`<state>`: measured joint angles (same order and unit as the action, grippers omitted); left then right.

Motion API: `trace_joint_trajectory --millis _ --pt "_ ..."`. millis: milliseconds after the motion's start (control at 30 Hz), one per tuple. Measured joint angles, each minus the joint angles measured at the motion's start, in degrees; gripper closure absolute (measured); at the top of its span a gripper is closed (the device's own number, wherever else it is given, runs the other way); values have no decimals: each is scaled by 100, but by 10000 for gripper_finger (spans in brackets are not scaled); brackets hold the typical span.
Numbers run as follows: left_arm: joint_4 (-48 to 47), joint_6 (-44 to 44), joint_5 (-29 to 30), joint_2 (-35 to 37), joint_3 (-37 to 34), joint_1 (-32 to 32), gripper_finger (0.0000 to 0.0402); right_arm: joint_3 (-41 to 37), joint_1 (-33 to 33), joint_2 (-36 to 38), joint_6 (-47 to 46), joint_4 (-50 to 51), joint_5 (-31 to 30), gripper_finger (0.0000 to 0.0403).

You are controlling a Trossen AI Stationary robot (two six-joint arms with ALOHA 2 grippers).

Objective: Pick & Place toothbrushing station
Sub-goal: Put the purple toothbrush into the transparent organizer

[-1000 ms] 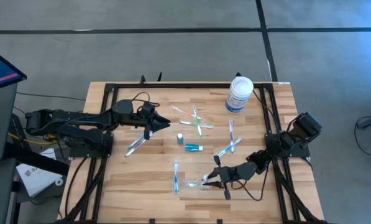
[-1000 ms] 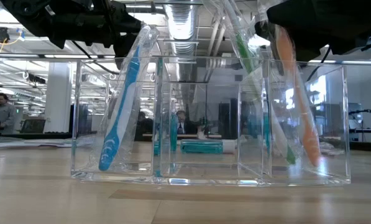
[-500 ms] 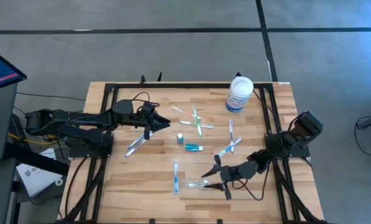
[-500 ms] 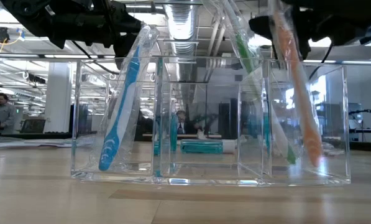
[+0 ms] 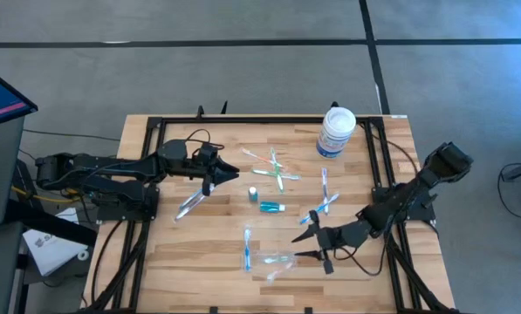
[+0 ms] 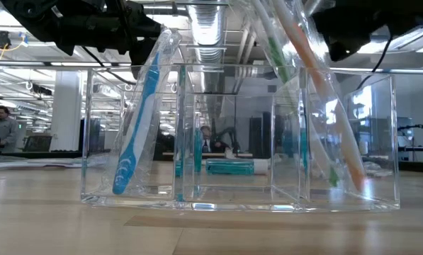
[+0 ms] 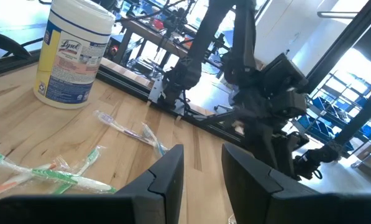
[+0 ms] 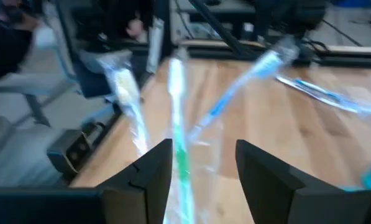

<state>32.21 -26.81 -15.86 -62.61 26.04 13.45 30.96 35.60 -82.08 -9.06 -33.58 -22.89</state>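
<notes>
Looking down from the high view, I find the right gripper well above the table's near right part, jaws spread and holding nothing, just beside the clear tray. The tray stands near the front edge; in the low view it holds a blue toothbrush and, in another compartment, an orange-handled brush. The teal tube lies mid-table. The left gripper hovers left of centre, jaws spread.
</notes>
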Motion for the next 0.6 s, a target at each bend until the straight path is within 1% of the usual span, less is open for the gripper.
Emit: trace_joint_trajectory --millis 133,167,367,467,600 --pt "0 1 0 -1 0 0 298 0 -37 553 -178 1046 -445 256" --pt "1 1 0 -1 0 0 298 0 -59 676 -267 1307 -475 260" --pt "4 2 0 -2 0 0 298 0 -322 1248 -912 2572 -530 283" --pt "4 1 0 -2 -2 0 298 0 -480 1385 -1170 2994 -528 290" --pt "15 2 0 -2 -2 0 298 0 -730 1438 -1745 3472 -474 293"
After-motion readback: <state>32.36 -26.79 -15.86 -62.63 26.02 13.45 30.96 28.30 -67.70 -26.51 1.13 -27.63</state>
